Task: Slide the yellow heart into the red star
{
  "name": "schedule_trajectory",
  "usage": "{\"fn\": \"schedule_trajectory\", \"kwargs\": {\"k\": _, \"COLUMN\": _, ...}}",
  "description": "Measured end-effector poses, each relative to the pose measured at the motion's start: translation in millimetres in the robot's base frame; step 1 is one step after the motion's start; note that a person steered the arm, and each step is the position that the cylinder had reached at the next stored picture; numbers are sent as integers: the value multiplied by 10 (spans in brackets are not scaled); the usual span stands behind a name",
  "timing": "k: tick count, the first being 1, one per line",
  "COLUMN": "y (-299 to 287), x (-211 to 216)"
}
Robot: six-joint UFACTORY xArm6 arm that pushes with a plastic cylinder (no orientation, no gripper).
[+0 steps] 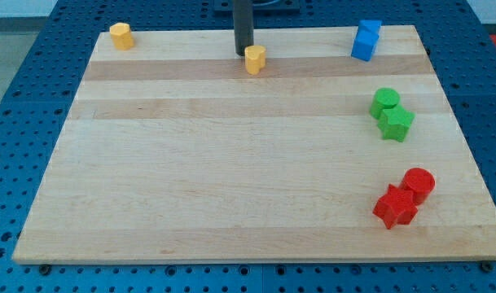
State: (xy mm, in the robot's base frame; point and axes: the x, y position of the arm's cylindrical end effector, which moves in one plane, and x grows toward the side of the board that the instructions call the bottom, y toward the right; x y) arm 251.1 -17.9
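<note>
A yellow block (255, 59), seemingly the heart, sits near the board's top edge, in the middle. My tip (243, 54) stands just to its left, touching or nearly touching it. The red star (395, 207) lies at the view's bottom right, far from the heart. A red cylinder (419, 184) touches the star on its upper right side. A second yellow block (121, 36), its shape unclear, sits at the top left corner.
Two blue blocks (366, 40) sit together at the top right. A green cylinder (385, 101) and a green star (397, 124) touch each other at the right side. The wooden board (231, 163) rests on a blue pegboard table.
</note>
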Motion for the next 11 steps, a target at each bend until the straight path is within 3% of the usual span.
{"fn": "schedule_trajectory", "kwargs": {"k": 3, "y": 348, "x": 379}}
{"fn": "schedule_trajectory", "kwargs": {"k": 8, "y": 156, "x": 2083}}
{"fn": "schedule_trajectory", "kwargs": {"k": 9, "y": -376, "x": 2093}}
{"fn": "schedule_trajectory", "kwargs": {"k": 10, "y": -481, "x": 2149}}
{"fn": "schedule_trajectory", "kwargs": {"k": 11, "y": -138, "x": 2273}}
